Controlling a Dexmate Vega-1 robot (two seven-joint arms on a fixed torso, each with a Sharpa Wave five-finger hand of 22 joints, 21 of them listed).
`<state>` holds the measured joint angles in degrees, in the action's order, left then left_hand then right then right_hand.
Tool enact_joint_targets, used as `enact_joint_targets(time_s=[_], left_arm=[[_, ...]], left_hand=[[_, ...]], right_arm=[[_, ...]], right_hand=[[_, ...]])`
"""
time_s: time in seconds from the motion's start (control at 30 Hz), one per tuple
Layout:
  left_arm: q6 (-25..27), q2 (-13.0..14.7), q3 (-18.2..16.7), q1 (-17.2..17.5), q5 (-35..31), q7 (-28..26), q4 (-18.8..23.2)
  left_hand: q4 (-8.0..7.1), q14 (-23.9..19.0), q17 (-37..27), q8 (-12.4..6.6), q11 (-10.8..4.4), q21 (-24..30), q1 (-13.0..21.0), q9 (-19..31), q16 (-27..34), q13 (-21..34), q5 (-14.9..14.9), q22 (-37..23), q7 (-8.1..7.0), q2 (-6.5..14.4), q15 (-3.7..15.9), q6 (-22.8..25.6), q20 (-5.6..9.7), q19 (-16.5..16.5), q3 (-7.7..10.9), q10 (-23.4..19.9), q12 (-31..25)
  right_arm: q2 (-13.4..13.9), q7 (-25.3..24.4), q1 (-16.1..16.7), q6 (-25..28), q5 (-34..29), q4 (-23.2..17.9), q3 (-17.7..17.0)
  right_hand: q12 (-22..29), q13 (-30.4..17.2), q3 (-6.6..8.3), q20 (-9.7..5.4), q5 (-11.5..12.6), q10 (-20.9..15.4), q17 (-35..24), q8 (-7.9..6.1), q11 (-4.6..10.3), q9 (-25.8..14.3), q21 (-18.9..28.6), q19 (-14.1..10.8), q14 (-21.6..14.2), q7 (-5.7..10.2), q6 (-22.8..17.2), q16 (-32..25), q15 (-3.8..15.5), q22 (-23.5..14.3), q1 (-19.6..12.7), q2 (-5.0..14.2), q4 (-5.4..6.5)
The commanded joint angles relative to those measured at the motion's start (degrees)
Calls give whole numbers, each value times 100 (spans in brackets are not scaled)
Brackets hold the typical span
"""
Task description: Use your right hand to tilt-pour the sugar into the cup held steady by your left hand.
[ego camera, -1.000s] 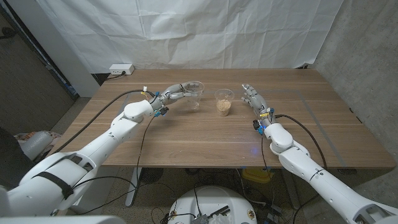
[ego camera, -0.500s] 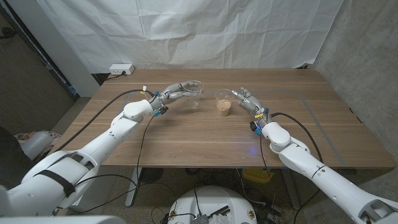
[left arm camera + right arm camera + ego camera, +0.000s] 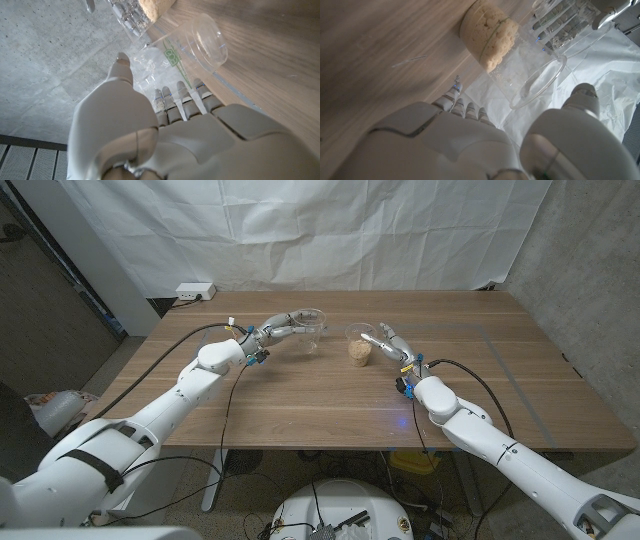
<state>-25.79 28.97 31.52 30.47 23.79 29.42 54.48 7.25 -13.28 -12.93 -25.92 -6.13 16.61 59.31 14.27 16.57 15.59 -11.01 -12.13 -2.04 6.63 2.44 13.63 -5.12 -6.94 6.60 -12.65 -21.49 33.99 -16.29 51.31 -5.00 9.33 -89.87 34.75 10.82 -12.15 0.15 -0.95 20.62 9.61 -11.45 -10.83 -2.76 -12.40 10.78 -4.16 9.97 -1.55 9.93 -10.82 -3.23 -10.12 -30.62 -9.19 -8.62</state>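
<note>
Right hand [image 3: 388, 342] is reaching, fingers spread, beside the sugar cup [image 3: 360, 345] mid-counter [image 3: 330, 400]; left hand [image 3: 283, 327] is open around the empty cup [image 3: 312, 328]. I should wrap low, then tilt slowly.

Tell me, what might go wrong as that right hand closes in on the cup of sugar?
The sugar cup is thin clear plastic and light; the open right hand could nudge it over before it grips, spilling sugar on the table. A hard squeeze might buckle it. The empty cup by the left hand stands apart, so poured sugar could miss.
</note>
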Motion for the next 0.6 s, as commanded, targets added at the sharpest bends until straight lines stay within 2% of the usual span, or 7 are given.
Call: enact_joint_targets(time_s=[0.03,0.27,0.33,0.4,0.53,0.57,0.6], left_arm=[[2,-39,10,-115,-24,94,-160],[-34,-101,7,-184,-12,155,-311],[-52,-107,11,-203,-30,161,-339],[-52,-133,-3,-222,7,200,-395],[-64,-144,-16,-231,16,216,-425],[-59,-130,-12,-233,-7,202,-412],[-62,-133,-8,-249,-3,239,-441]], left_hand=[[-21,-14,-16,-58,9,37,-62,17,29,17,10,-24,37,99,165,60,38,-15,76,-62,28],[-27,-6,-20,-64,22,41,-79,28,16,32,15,-25,60,125,155,56,29,-10,98,-62,40],[-33,-8,-21,-70,22,44,-98,32,13,39,20,-25,56,124,160,61,35,-10,98,-68,43],[-37,-9,-22,-68,34,45,-109,36,10,44,22,-26,64,131,148,50,29,-6,104,-60,51],[-37,-16,-21,-78,33,49,-125,42,5,53,25,-26,68,125,154,64,39,-7,107,-74,52],[-40,-16,-22,-78,36,49,-133,45,3,56,26,-27,75,128,145,61,34,-5,109,-76,54],[-45,-14,-24,-77,42,48,-143,47,1,59,27,-27,81,135,141,55,28,0,112,-72,57]], right_arm=[[99,-206,-64,135,-315,-172,271],[104,-520,-73,450,-671,-337,455],[50,-643,-85,638,-755,-376,508],[-30,-708,-113,557,-751,-269,543],[-162,-1006,-157,956,-920,-323,614],[-148,-836,-233,847,-840,-223,638],[-200,-919,-234,939,-859,-228,646]], right_hand=[[58,-17,-69,-16,68,634,-9,-49,16,-12,67,-108,60,0,997,-59,29,-3,-91,-27,-10],[71,-17,-128,-42,88,623,-9,-77,38,-13,69,-121,25,-44,954,-76,49,-1,-120,-60,-14],[76,-18,-165,-48,99,623,-9,-87,40,-14,91,-185,-42,-60,940,-102,68,1,-140,-74,-18],[89,-18,-193,-72,117,605,-8,-108,41,-15,115,-263,-114,-78,902,-127,107,2,-193,-64,-27],[109,-20,-213,-142,154,570,-4,-130,49,-15,153,-403,-236,-78,868,-163,195,3,-333,-17,-47],[114,-20,-217,-177,166,560,-2,-139,69,-15,153,-418,-248,-72,851,-164,232,3,-378,-6,-54],[115,-20,-218,-185,168,560,-2,-142,72,-15,154,-425,-253,-73,844,-164,238,3,-388,-3,-55]])
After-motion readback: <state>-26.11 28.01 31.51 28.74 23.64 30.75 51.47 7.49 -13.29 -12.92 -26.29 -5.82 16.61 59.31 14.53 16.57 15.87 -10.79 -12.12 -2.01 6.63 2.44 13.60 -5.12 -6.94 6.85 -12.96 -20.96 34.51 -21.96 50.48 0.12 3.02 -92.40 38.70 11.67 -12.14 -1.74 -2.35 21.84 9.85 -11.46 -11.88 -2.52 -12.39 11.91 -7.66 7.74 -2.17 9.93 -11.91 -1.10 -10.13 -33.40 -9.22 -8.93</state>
